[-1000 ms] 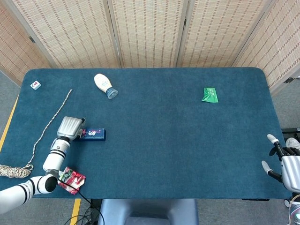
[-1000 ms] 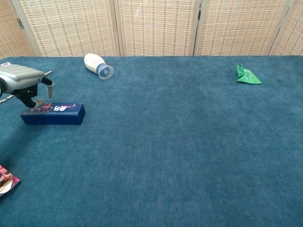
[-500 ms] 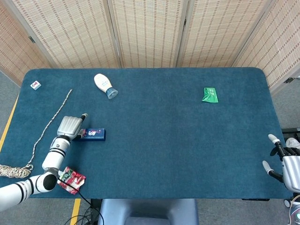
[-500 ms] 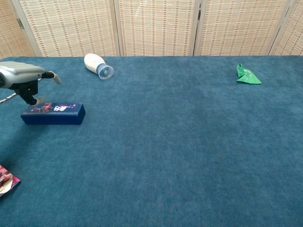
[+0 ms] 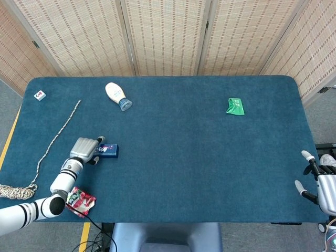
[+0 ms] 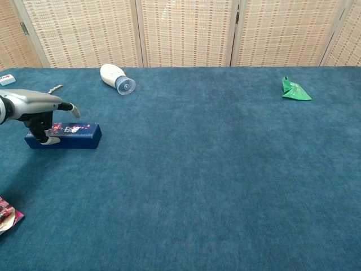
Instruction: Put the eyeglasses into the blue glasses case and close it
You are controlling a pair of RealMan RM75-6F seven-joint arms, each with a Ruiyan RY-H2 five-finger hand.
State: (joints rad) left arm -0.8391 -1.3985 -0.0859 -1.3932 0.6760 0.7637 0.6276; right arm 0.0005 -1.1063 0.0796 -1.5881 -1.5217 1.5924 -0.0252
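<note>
Left hand (image 6: pixel 35 107) sat fingers apart over the left end of the closed blue glasses case (image 6: pixel 70 136), gripping nothing; right hand (image 5: pixel 321 185) open at the table's (image 5: pixel 199 157) near-right edge.

On the table (image 5: pixel 184 157): bottle (image 5: pixel 117 95) behind the box (image 5: pixel 107 150) — rope (image 5: pixel 50 147) far left, packet (image 5: pixel 235 106) far right.

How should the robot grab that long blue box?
Probably from above, across the narrow width near the middle. The blue box lies flat and long on the table, so its long sides are close enough to pinch between fingers. The left hand already covers its left end.
</note>
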